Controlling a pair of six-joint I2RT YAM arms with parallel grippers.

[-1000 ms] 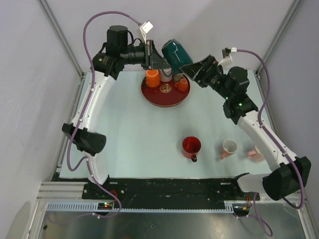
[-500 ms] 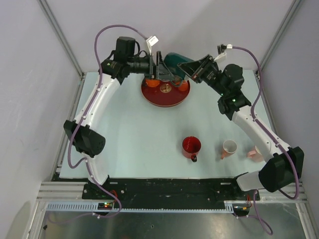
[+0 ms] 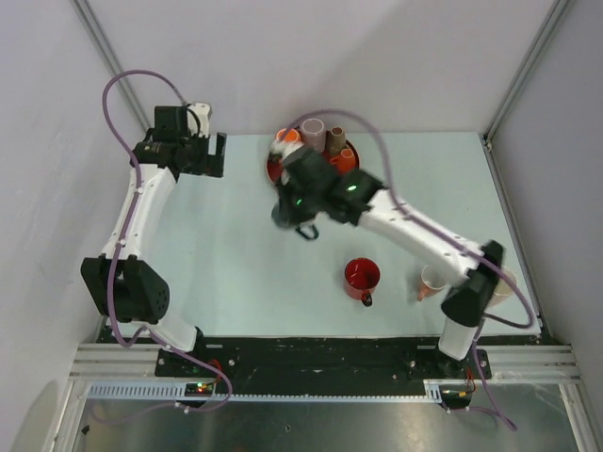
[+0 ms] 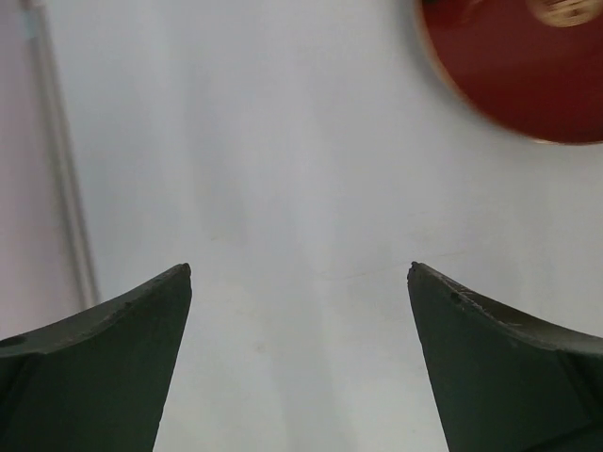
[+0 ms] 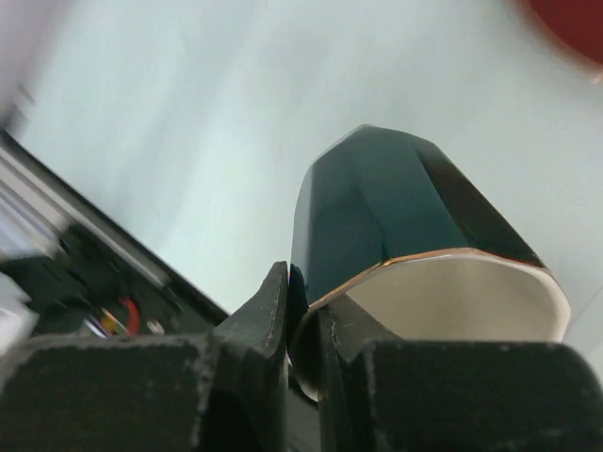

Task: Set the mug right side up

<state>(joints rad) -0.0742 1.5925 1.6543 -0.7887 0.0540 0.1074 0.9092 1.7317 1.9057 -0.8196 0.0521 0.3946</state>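
Observation:
A dark teal mug [image 5: 396, 207] with a white inside and a gold rim hangs over the pale table. My right gripper [image 5: 301, 311] is shut on its rim, one finger inside and one outside. Its mouth faces the wrist camera and its base points away toward the table. From above, the mug [image 3: 283, 215] shows as a dark shape under the right wrist, just in front of the red tray [image 3: 332, 193], and the right gripper [image 3: 290, 202] mostly hides it. My left gripper [image 3: 215, 155] stands open over bare table at the back left, and its jaws [image 4: 300, 268] hold nothing.
The red tray carries orange and pink cups [image 3: 314, 132] and its edge [image 4: 528, 85] shows in the left wrist view. A red mug [image 3: 362, 276] and a pink-and-white cup [image 3: 431, 280] sit at front right. The table's black front edge [image 5: 104, 273] lies beyond the held mug.
The left gripper opened, let go of the teal mug and drew back to the left. The right gripper shut on the rim and carried the mug from above the tray toward the table's middle.

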